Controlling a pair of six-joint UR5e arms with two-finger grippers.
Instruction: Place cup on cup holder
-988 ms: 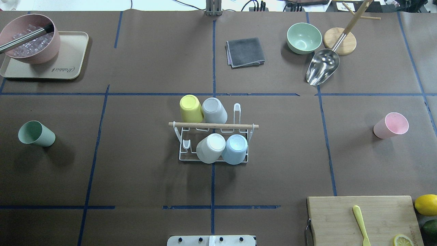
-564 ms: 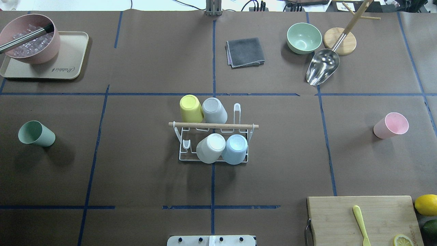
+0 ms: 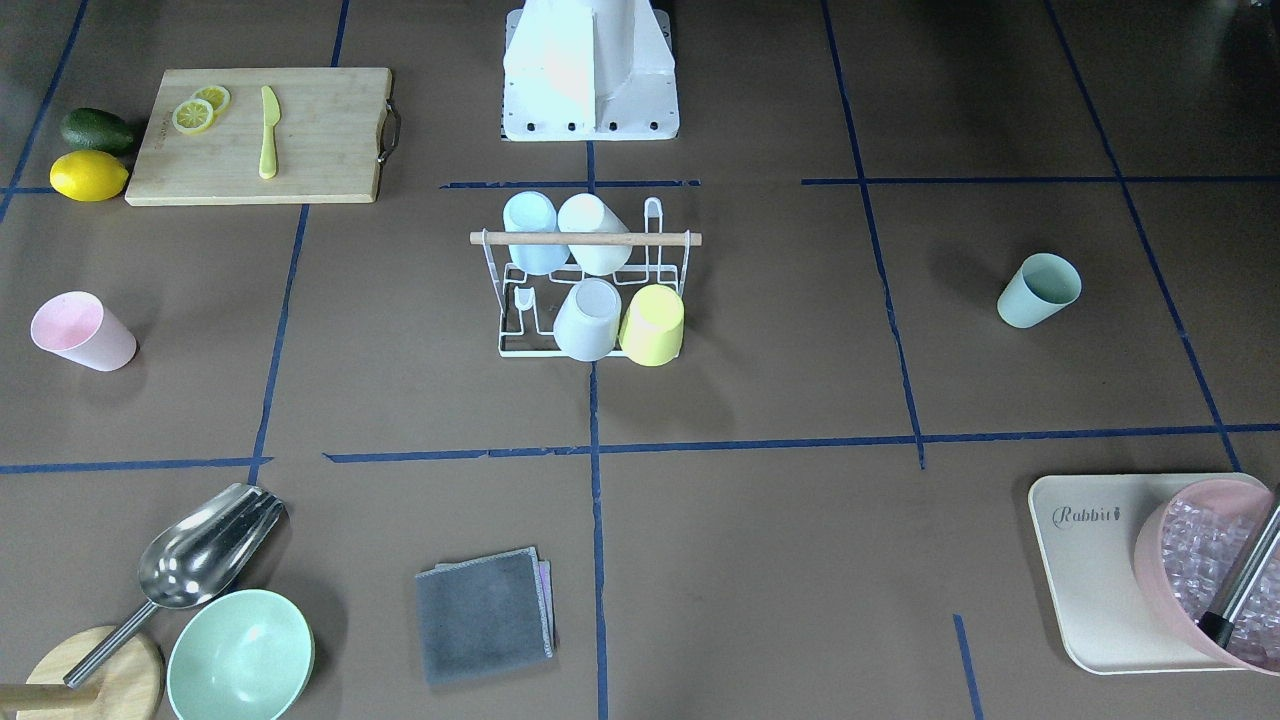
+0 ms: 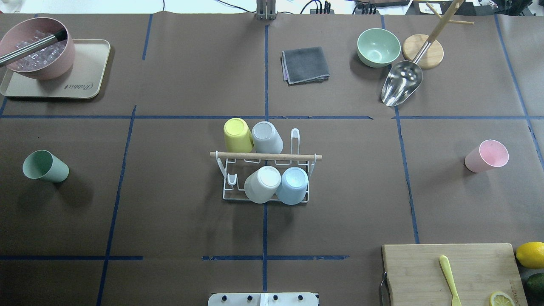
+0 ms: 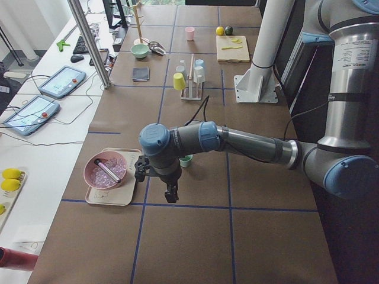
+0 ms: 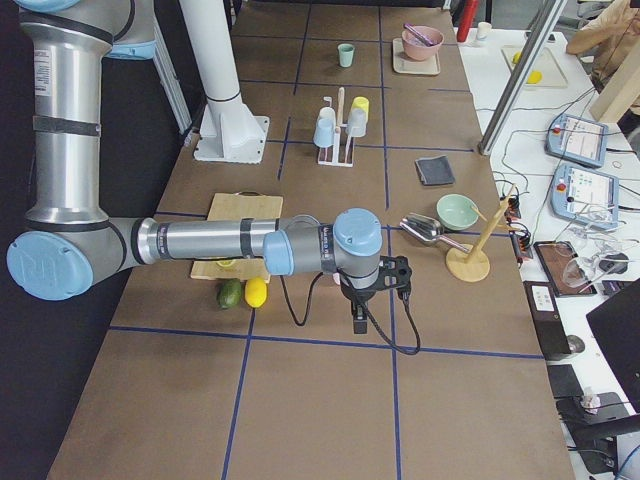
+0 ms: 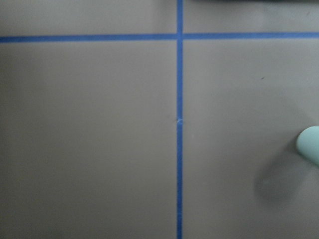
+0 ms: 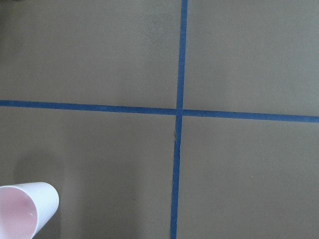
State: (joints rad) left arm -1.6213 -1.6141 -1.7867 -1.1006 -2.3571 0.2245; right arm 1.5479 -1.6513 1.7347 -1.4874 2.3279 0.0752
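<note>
The white wire cup holder (image 4: 293, 157) with a wooden rod handle stands at the table's middle (image 3: 520, 345). It holds yellow (image 4: 237, 134), grey (image 4: 267, 137), white (image 4: 263, 182) and light blue (image 4: 294, 183) cups upside down. A green cup (image 4: 44, 166) stands upright at the left and shows at the left wrist view's right edge (image 7: 310, 148). A pink cup (image 4: 487, 156) stands at the right and shows in the right wrist view (image 8: 24, 210). My left gripper (image 5: 171, 195) hangs near the green cup, my right gripper (image 6: 358, 322) near the pink cup. I cannot tell whether either is open or shut.
A pink bowl of ice (image 4: 36, 49) sits on a beige tray (image 4: 85, 85) at the far left. A grey cloth (image 4: 305, 64), green bowl (image 4: 378, 46), metal scoop (image 4: 401, 87) and wooden stand (image 4: 425, 52) lie at the back. A cutting board (image 4: 425, 272) is front right.
</note>
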